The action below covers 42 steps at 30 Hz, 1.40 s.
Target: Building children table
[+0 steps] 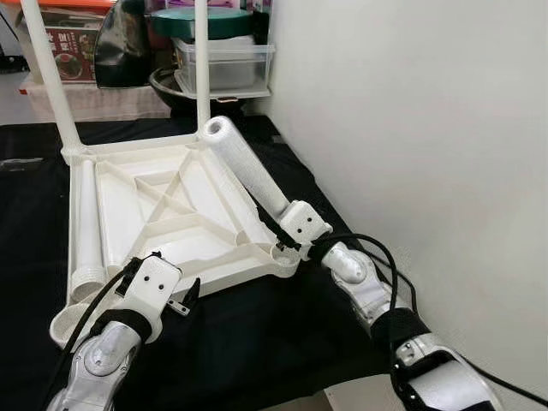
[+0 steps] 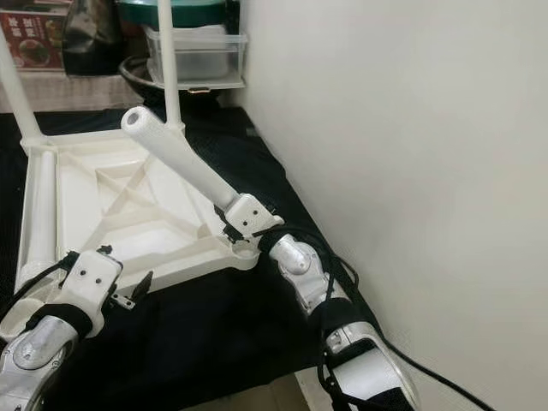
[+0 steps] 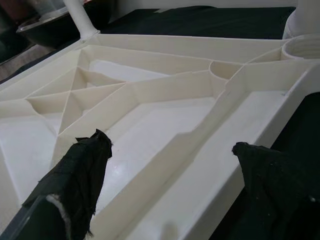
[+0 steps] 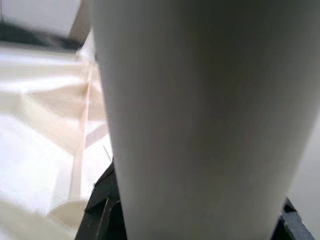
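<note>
A white plastic table top (image 1: 171, 205) lies upside down on a black mat, ribs facing up. Two white legs (image 1: 51, 77) (image 1: 202, 60) stand upright in its far corners. A third leg (image 1: 86, 223) lies loose along the left side. My right gripper (image 1: 287, 235) is shut on a fourth white leg (image 1: 244, 167), seen close up as the leg (image 4: 200, 115). It tilts back and left, its lower end at the near right corner socket (image 1: 282, 254). My left gripper (image 1: 184, 300) is open by the near rim, its black fingers (image 3: 80, 170) spread before the ribbed underside (image 3: 150, 90).
A white wall (image 1: 428, 128) runs close along the right side. Clear plastic containers (image 1: 223, 60), a dark bowl and a printed box (image 1: 73, 43) crowd a cloth-covered surface behind the table. The black mat (image 1: 257, 334) ends at pale floor near my right arm.
</note>
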### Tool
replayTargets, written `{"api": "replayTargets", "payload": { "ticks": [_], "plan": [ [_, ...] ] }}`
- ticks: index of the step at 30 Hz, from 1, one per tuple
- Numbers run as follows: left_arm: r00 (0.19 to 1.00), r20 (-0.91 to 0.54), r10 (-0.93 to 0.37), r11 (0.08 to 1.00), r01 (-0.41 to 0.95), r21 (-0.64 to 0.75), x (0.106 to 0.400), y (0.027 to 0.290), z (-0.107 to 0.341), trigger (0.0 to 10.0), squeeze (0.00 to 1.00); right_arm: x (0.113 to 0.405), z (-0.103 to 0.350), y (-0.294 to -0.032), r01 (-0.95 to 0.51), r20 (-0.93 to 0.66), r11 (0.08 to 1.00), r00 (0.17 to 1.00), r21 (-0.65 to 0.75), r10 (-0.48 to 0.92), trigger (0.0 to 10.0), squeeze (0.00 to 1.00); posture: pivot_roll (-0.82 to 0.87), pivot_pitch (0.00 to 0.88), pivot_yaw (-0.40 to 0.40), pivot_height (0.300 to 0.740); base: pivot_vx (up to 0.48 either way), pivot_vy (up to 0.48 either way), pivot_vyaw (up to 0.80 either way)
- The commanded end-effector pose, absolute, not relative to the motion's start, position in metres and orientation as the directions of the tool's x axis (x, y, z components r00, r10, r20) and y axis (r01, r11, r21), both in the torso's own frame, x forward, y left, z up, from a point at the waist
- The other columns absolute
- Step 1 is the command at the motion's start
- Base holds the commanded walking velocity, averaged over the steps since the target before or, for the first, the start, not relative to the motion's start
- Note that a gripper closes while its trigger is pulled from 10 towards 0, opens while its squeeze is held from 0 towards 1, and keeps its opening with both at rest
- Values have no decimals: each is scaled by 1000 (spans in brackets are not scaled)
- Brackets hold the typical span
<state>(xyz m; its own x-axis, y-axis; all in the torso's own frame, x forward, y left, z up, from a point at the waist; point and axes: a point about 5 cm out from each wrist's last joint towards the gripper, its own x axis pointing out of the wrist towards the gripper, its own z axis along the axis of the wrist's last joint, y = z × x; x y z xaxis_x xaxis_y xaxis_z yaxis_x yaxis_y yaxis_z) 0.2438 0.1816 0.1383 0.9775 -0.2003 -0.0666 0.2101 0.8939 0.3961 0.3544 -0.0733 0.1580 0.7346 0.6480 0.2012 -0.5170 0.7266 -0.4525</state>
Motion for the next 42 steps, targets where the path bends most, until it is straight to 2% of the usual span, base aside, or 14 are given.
{"api": "replayTargets", "payload": {
  "ticks": [1,7,19,26,28,30,31,32,33,34,35,37,39,42],
  "plan": [
    [975,-61,-215,885,221,410,245,179,141,10000,0,351,148,-65,-602,209,757,730,-255,651,0,0,208,0,-113,740,0,0,0],
    [975,-41,-218,893,216,395,249,178,145,10000,0,348,150,-57,-687,242,722,690,-81,683,0,0,200,0,-109,740,0,0,0],
    [985,-38,-168,898,168,407,247,195,147,10000,0,367,173,-93,-619,239,748,709,-240,664,0,0,182,0,-103,740,0,0,0],
    [990,-69,-123,910,140,391,236,212,142,10000,0,380,223,-120,-685,272,683,626,-255,730,0,0,171,0,-107,740,0,0,0],
    [990,-100,-99,914,130,386,228,218,133,10000,0,380,258,-126,-767,310,592,516,-248,798,0,0,174,0,-119,740,0,0,0],
    [990,-100,-99,914,130,386,228,218,133,10000,0,380,258,-126,-767,310,592,516,-248,798,0,0,174,0,-119,740,0,0,0],
    [990,-108,-95,915,130,381,226,218,130,10000,0,375,268,-123,-821,321,523,443,-231,837,0,0,176,0,-121,740,0,0,0],
    [990,-108,-95,915,130,381,226,218,130,10000,0,375,268,-123,-821,321,523,443,-231,837,0,0,176,0,-121,740,0,0,0],
    [989,-109,-95,919,129,372,225,216,129,10000,0,368,273,-116,-874,320,433,355,-219,878,0,0,176,0,-121,740,0,0,0],
    [989,-109,-95,919,129,372,225,216,129,10000,0,368,273,-116,-874,320,433,355,-219,878,0,0,176,0,-121,740,0,0,0],
    [989,-110,-96,922,130,366,225,215,128,10000,0,359,272,-109,-916,297,335,265,-220,917,0,0,180,0,-123,740,0,0,0],
    [989,-110,-96,922,130,366,225,215,128,10000,0,359,272,-109,-916,297,335,265,-220,917,0,0,180,0,-123,740,0,0,0],
    [989,-112,-97,923,131,362,225,215,127,10000,0,347,258,-100,-954,209,190,142,-232,967,0,0,181,0,-122,740,0,0,0],
    [989,-111,-94,923,129,362,226,216,127,10000,0,345,245,-99,-959,152,152,118,-240,981,0,0,183,0,-123,740,0,0,0]
  ]
}}
